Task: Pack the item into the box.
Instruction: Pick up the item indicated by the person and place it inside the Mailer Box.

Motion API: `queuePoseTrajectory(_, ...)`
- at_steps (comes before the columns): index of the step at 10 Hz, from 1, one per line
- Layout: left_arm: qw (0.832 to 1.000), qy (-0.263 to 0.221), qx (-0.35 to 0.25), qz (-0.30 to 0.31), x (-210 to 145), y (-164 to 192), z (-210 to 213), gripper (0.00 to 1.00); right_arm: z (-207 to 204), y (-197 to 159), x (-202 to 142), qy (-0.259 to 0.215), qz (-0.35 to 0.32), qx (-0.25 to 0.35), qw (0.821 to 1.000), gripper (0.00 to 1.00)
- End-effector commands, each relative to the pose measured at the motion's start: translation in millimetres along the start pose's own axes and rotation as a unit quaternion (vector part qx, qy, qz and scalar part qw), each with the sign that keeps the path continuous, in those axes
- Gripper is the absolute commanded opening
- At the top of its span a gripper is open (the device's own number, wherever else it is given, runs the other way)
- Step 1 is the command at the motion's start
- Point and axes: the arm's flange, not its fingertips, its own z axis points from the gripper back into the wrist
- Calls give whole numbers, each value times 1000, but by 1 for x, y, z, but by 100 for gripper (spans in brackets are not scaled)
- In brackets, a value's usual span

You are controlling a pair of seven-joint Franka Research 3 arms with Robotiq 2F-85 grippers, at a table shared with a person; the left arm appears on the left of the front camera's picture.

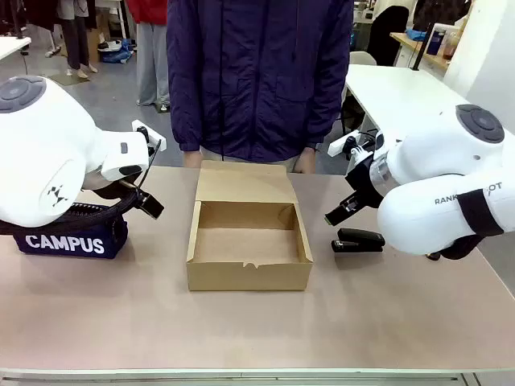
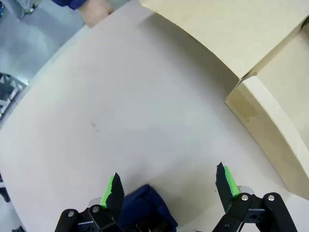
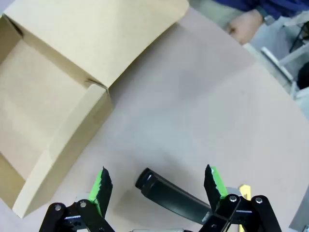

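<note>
- Front view: the left gripper (image 1: pixel 150 203) is hanging open and empty over the table (image 1: pixel 257 330), just beside the navy CAMPUS pouch (image 1: pixel 68 240). The right gripper (image 1: pixel 338 213) is also standing open with nothing in it, hovering just above the black stapler (image 1: pixel 360 240).
- Same view: the box (image 1: pixel 249 277) is sitting mid-table between the arms, with its flap lid folded back toward the person (image 1: pixel 257 72). The inside is lying bare.
- Left wrist view: the left gripper (image 2: pixel 169 186) is spreading its fingers over bare tabletop. The CAMPUS pouch (image 2: pixel 145 210) is poking out under the wrist, and the box (image 2: pixel 270 106) is sitting off to the side, well apart from the tips.
- Right wrist view: the right gripper (image 3: pixel 157 186) is holding its jaws wide, with the stapler (image 3: pixel 169 193) lying on the table below the gap.
- A yellow sliver (image 3: pixel 245 190) is peeking out just beside one finger's base, on the stapler's side away from the box (image 3: pixel 53 96). I'm reading that as the utility knife, and the gripper is hiding most of it. The person's hand (image 3: pixel 246 26) is resting at the far edge.
- Progress: nothing is packed yet. The pick, the carry to the box and the drop are all remaining, and probably the lid too.
</note>
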Motion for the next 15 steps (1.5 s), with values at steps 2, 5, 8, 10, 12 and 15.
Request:
queuePoseTrajectory(2,1000,0,0,0,0,0,0,100,0,0,0,0,0,0,1000,100)
queuePoseTrajectory(5,1000,0,0,0,0,0,0,100,0,0,0,0,0,0,1000,100)
queuePoseTrajectory(8,1000,0,0,0,0,0,0,100,0,0,0,0,0,0,1000,100)
queuePoseTrajectory(10,1000,0,0,0,0,0,0,100,0,0,0,0,0,0,1000,100)
queuePoseTrajectory(12,1000,0,0,0,0,0,0,100,0,0,0,0,0,0,1000,100)
queuePoseTrajectory(15,993,-59,-106,11,-6,9,31,100,28,-6,-6,-42,-26,95,994,100)
